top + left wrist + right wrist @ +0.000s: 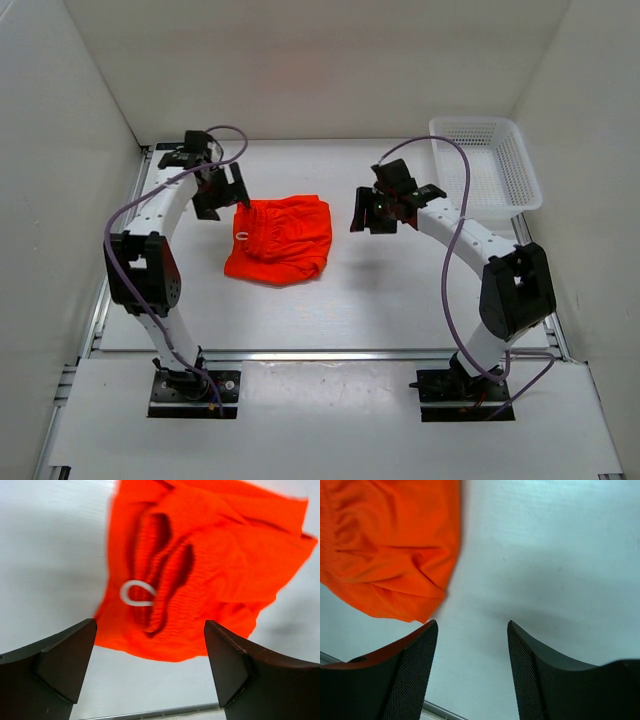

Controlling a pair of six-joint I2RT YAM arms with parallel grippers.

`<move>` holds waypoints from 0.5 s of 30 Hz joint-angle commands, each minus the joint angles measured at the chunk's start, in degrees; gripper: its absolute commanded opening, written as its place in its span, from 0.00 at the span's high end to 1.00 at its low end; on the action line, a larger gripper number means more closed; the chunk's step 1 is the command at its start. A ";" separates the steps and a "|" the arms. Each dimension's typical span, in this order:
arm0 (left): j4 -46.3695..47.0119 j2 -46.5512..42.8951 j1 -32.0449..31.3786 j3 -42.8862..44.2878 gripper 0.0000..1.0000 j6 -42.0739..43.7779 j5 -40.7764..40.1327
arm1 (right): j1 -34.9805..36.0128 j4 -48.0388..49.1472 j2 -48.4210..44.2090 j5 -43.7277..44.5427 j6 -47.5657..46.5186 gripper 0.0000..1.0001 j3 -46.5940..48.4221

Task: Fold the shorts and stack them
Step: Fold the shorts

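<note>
Left tool (226, 194) seen spread wide, nothing gripped, positioned at left edge of shorts (283, 240). Right tool (381, 216) also seen parted, empty, held near right edge, fabric not touched. Shorts found bunched in rumpled fold mid-counter (380, 300), white drawstring (136, 593) looped on top. Basket (486, 166) spotted far right corner.
</note>
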 commanded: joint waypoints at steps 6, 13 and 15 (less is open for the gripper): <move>-4.23 11.91 -8.76 7.01 0.00 2.55 -0.37 | -1.72 -2.49 -2.34 1.72 1.66 0.36 -2.86; -4.23 14.93 -9.56 7.63 0.50 1.94 -0.37 | -2.25 -3.63 -4.01 3.05 1.14 0.34 -3.39; -4.23 12.83 -9.56 8.24 0.81 1.41 -0.89 | -2.87 -3.63 -4.01 3.05 1.14 0.34 -3.91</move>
